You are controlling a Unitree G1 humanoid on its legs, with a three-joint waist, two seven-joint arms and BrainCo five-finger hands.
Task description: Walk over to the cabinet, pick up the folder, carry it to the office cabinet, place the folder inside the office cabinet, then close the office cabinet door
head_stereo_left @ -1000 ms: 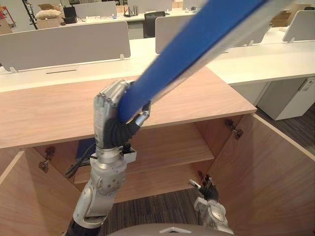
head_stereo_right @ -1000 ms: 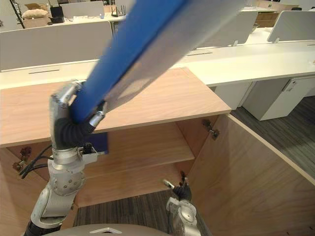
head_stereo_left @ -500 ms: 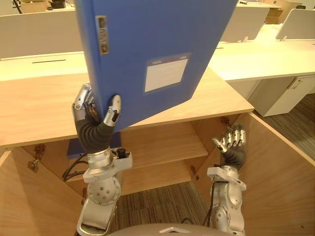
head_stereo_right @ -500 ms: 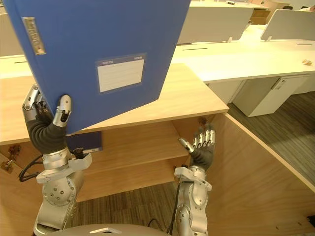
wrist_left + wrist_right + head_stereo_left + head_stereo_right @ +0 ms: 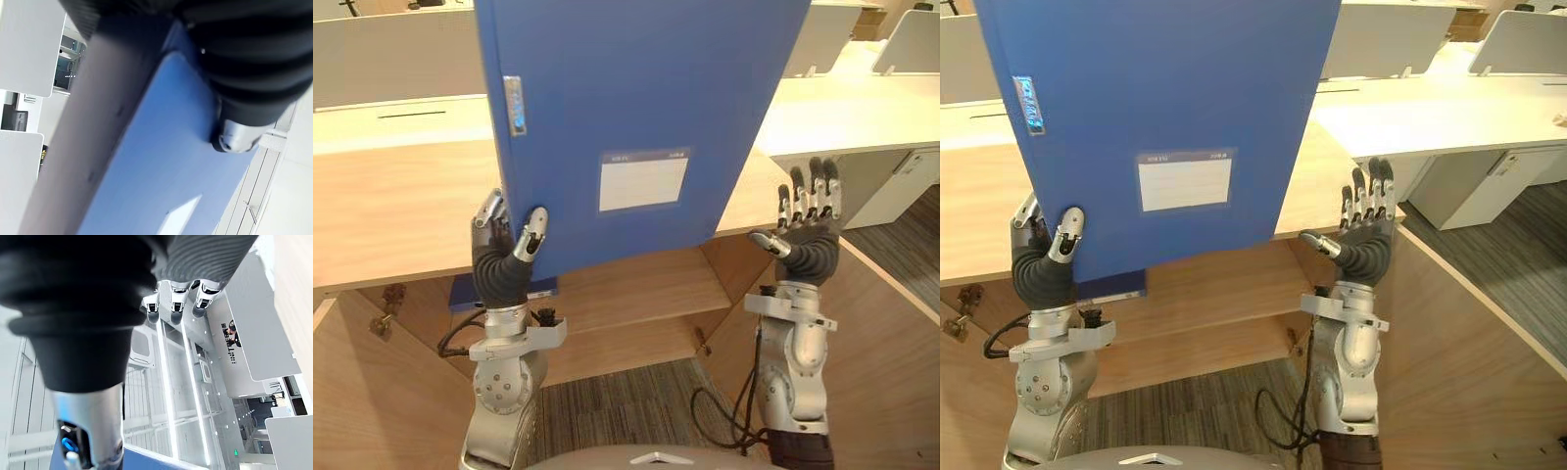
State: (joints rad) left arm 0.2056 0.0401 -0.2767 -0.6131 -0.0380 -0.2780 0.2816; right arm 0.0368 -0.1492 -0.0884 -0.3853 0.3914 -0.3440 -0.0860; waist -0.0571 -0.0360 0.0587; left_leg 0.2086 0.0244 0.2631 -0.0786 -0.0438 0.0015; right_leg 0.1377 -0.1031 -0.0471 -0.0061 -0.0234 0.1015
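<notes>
A large blue folder (image 5: 636,117) with a white label stands upright in front of me, above the wooden office cabinet (image 5: 401,215). My left hand (image 5: 504,255) grips its lower left corner, thumb on the front face and fingers behind. In the left wrist view the folder (image 5: 161,161) shows past the thumb. My right hand (image 5: 803,230) is raised beside the folder's right edge, fingers straight and pointing up, a small gap from it. Both cabinet doors stand open, the right door (image 5: 881,352) swung out toward me.
Inside the cabinet a wooden shelf (image 5: 636,294) holds another blue folder (image 5: 470,291) at its left end. White desks with grey dividers (image 5: 862,108) stand behind the cabinet. Carpet (image 5: 626,411) lies below the cabinet.
My right hand rose from low near the open door to the folder's right edge. The left hand swung the folder from slanting to upright with its face toward me.
</notes>
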